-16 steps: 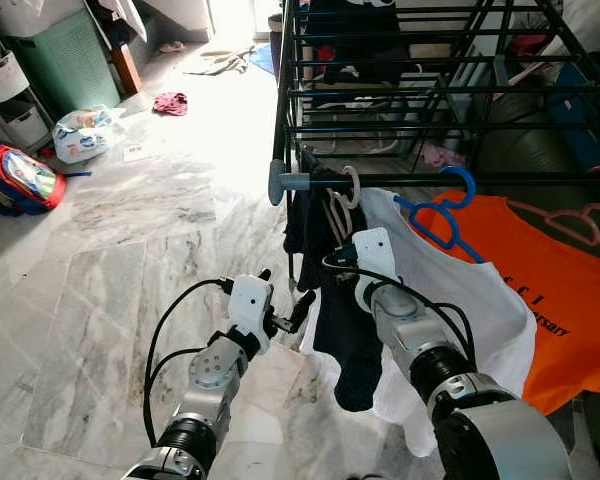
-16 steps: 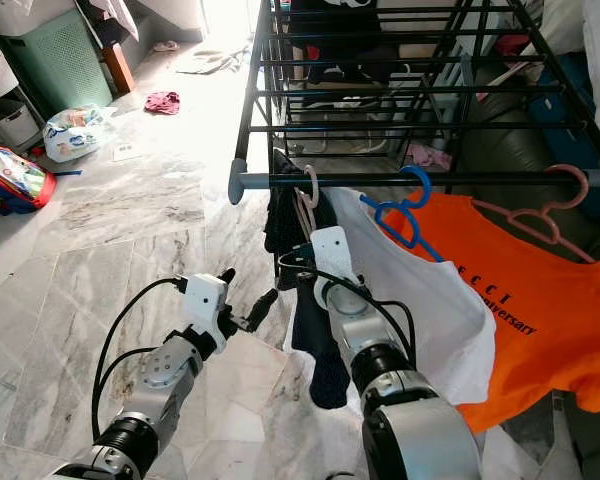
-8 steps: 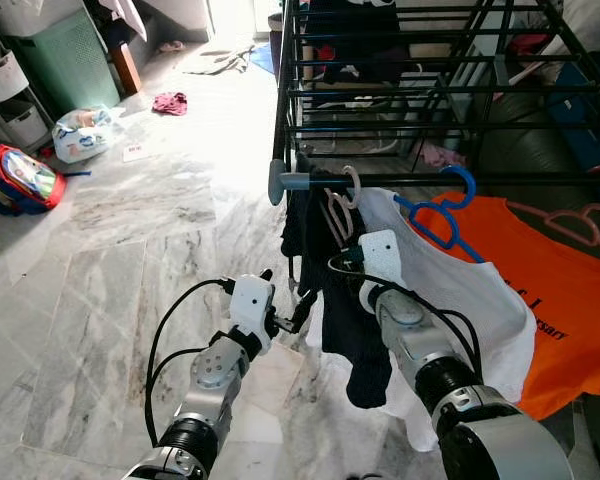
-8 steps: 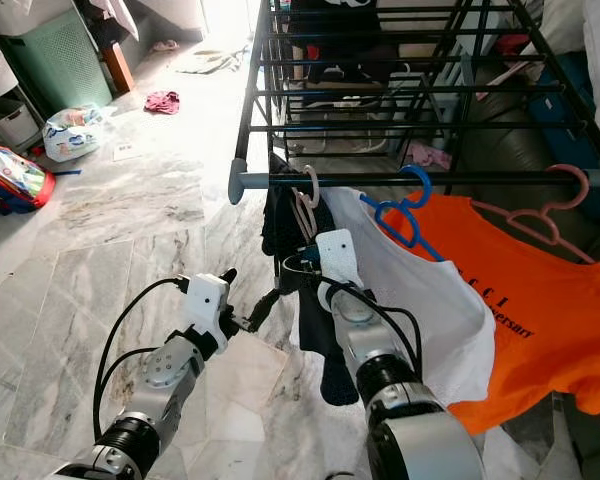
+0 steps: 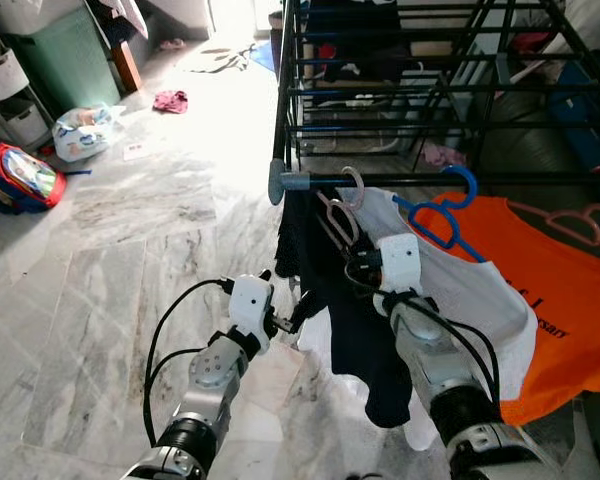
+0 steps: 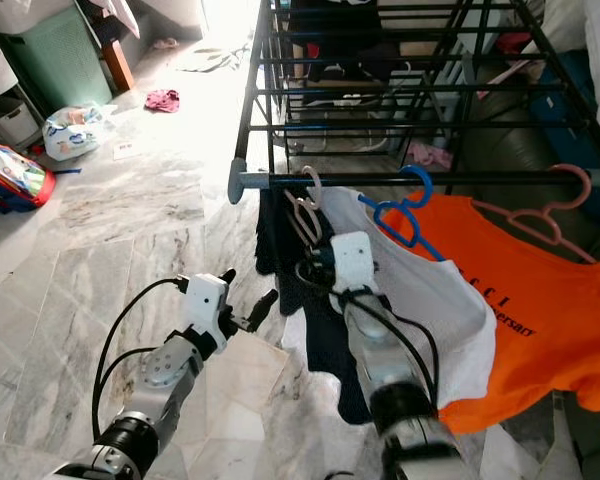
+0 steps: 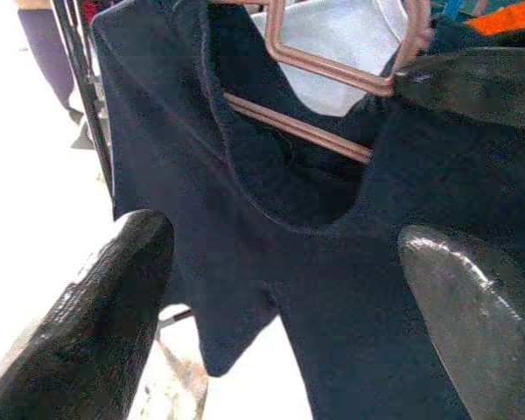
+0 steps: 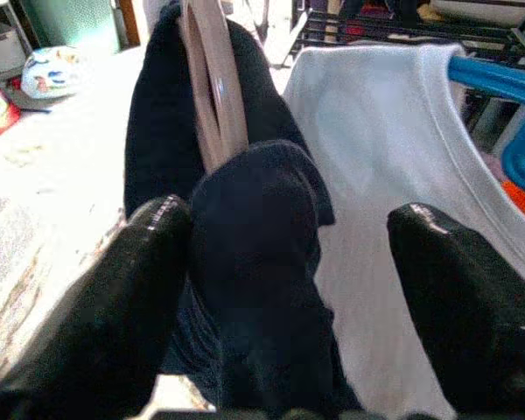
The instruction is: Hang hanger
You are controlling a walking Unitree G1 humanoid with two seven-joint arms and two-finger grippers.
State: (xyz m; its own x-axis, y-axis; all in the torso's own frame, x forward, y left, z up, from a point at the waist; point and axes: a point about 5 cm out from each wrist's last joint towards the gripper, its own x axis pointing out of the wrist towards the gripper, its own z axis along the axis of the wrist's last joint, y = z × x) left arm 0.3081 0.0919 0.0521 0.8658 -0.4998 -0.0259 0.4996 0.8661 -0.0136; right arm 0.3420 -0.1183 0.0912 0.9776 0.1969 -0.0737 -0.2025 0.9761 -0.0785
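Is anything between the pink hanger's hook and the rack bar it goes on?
Nothing visible: the pink hanger carrying the dark garment already has its hook over the rack bar, beside the blue hanger. The right claw sits open around the garment's shoulder.

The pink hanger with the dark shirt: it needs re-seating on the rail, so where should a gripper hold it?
Probably on the pink hanger's bare neck just under the hook, above the dark shirt. Come from the robot's side of the rail: the white shirt crowds its right, the rack lies behind.
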